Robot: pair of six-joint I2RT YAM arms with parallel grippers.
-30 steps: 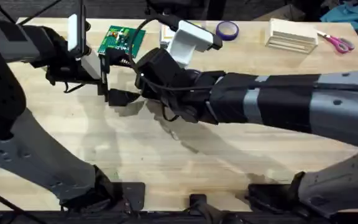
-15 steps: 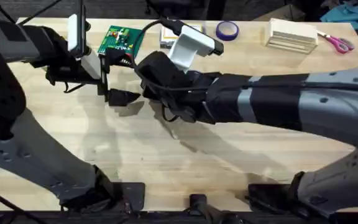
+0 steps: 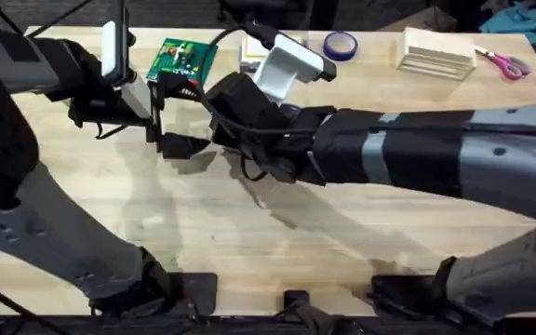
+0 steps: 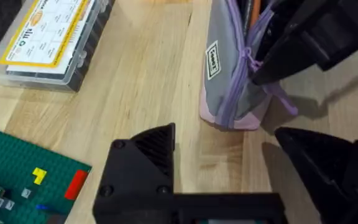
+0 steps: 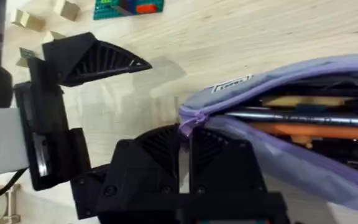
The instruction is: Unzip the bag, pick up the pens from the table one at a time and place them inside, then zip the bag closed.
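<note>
From above, the two arms meet over the far left part of the wooden table (image 3: 342,233). The left gripper (image 3: 177,141) and the right gripper (image 3: 223,130) sit very close together there. A green brick plate (image 3: 182,60), a roll of purple tape (image 3: 341,44) and pink scissors (image 3: 504,63) lie along the far edge. In the left wrist view, the purple and grey bag (image 4: 235,74) stands on the table, just beyond the left gripper (image 4: 229,155), whose jaws are spread wide with nothing between them. A clear box with a yellow label (image 4: 55,37) lies near. In the right wrist view, the right gripper (image 5: 186,143) is pinched tight on the zipper pull (image 5: 186,119) at the end of the bag (image 5: 328,68). The bag is still open, and the silver pen (image 5: 291,116) and the orange pen (image 5: 316,130) lie inside it.
</note>
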